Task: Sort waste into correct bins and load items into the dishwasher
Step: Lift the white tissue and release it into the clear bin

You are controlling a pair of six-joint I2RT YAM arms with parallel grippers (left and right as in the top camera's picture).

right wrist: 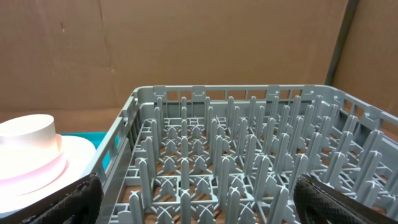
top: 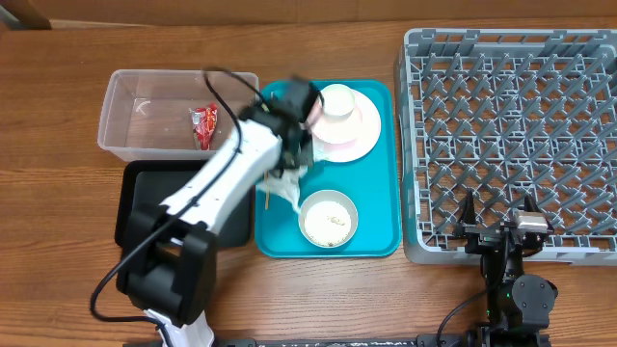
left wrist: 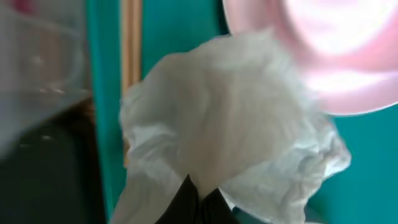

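Note:
My left gripper [left wrist: 200, 190] is shut on the crumpled white tissue [left wrist: 230, 112], which fills the left wrist view. From overhead, the left gripper [top: 292, 159] and tissue [top: 286, 183] are over the teal tray [top: 376, 231], beside the pink-white plate [top: 352, 135]. A small bowl [top: 335, 101] sits on that plate. Another bowl [top: 328, 218] holds rice grains. The red wrapper [top: 204, 125] lies in the clear tub [top: 125, 116]. Chopsticks [left wrist: 130, 50] lie by the tray's left edge. My right gripper [top: 496, 207] stands open at the front edge of the grey dish rack [top: 511, 125], holding nothing.
The black tray [top: 135, 193] sits in front of the clear tub, left of the teal tray. In the right wrist view the rack's pegs [right wrist: 249, 155] fill the space between my fingers, with the plate [right wrist: 74, 155] off to the left.

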